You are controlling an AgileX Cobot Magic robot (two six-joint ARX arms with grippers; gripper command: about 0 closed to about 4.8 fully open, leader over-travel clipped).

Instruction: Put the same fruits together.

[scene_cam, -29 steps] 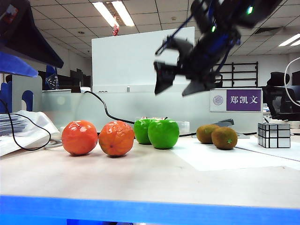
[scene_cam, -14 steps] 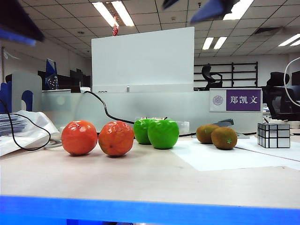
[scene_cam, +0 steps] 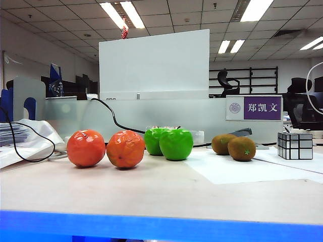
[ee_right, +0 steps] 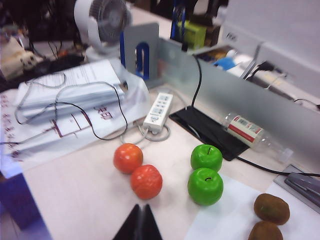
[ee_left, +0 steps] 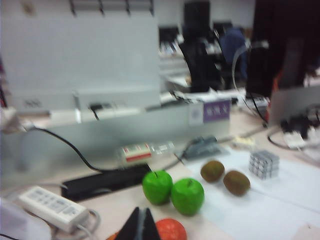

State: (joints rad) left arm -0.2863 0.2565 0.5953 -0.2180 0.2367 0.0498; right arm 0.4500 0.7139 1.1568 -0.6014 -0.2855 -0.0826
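The fruits sit in a row of pairs on the table: two orange-red round ones [scene_cam: 86,148] [scene_cam: 125,149] touching, two green apples [scene_cam: 154,140] [scene_cam: 176,144] touching, and two brown kiwis [scene_cam: 222,143] [scene_cam: 241,148] on white paper. Neither arm shows in the exterior view. My left gripper [ee_left: 141,225] is shut and empty, held high above the table near an orange-red fruit [ee_left: 171,230], with the apples [ee_left: 187,196] and kiwis [ee_left: 236,182] beyond. My right gripper [ee_right: 140,222] is also shut and empty, high over the table near the orange-red pair [ee_right: 146,181] and the apples [ee_right: 205,186].
A silver mirror cube [scene_cam: 294,145] stands right of the kiwis. Behind the fruits lie a white power strip [ee_right: 158,111] with its cable, a black pad [ee_right: 210,131] and a plastic bottle [ee_right: 247,130]. Stacked papers [ee_right: 70,90] and a fan [ee_right: 102,17] are at the left.
Both arms have lifted up out of the exterior view; the open gripper that hung above the apples is gone from sight. The fruits have not moved.
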